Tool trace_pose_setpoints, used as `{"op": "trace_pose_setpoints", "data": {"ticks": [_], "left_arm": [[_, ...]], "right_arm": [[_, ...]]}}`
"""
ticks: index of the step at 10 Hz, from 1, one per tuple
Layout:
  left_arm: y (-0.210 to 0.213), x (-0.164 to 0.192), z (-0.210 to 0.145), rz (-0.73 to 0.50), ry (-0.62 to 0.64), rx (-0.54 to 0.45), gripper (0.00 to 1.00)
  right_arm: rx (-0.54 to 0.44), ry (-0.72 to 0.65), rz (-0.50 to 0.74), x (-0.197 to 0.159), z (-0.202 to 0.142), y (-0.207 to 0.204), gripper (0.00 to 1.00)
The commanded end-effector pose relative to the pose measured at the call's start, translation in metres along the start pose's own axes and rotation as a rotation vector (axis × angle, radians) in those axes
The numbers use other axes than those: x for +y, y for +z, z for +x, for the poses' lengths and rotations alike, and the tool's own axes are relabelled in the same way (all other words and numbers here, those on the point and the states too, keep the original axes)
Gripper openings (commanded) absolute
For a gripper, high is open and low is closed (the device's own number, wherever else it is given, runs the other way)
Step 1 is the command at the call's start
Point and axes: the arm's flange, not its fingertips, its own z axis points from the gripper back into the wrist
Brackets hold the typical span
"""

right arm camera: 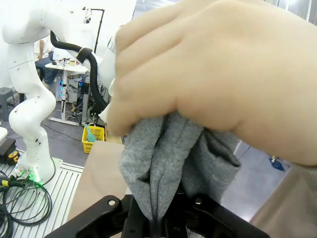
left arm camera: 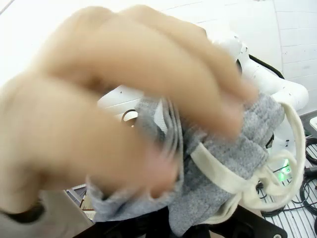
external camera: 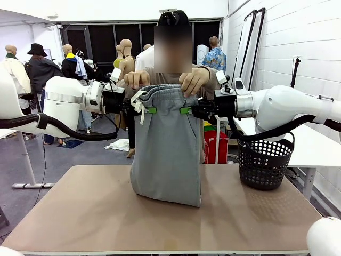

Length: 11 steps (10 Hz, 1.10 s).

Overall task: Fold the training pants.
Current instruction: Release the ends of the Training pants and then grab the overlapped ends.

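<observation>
**Pants held up by both claws and two hands**

The counter [external camera: 80, 213] lies under the training pants [external camera: 166, 154], whose lower end rests on it (the grey cloth hangs from the waistband). At the pants' left waistband edge the left claw [external camera: 151, 110] is clamped on the cloth, with the white drawstring [external camera: 139, 101] dangling beside it. On top of the waistband a person's hand [external camera: 137, 80] grips one corner and a second hand [external camera: 194, 81] the other. At the pants' right edge the right claw [external camera: 185, 110] is clamped on the waistband. Well apart to the right of the pants stands a black basket [external camera: 265, 165].
</observation>
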Motion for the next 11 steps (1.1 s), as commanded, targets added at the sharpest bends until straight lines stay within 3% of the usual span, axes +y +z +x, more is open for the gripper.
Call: {"op": "trace_pose_setpoints", "data": {"ticks": [1, 11], "left_arm": [[0.0009, -0.0023, 0.0020, 0.015, -0.020, -0.022, 0.00], [0.0009, -0.0023, 0.0020, 0.015, -0.020, -0.022, 0.00]], "right_arm": [[0.000, 0.004, -0.002, 0.0011, 0.0030, -0.0009, 0.00], [0.000, 0.004, -0.002, 0.0011, 0.0030, -0.0009, 0.00]]}}
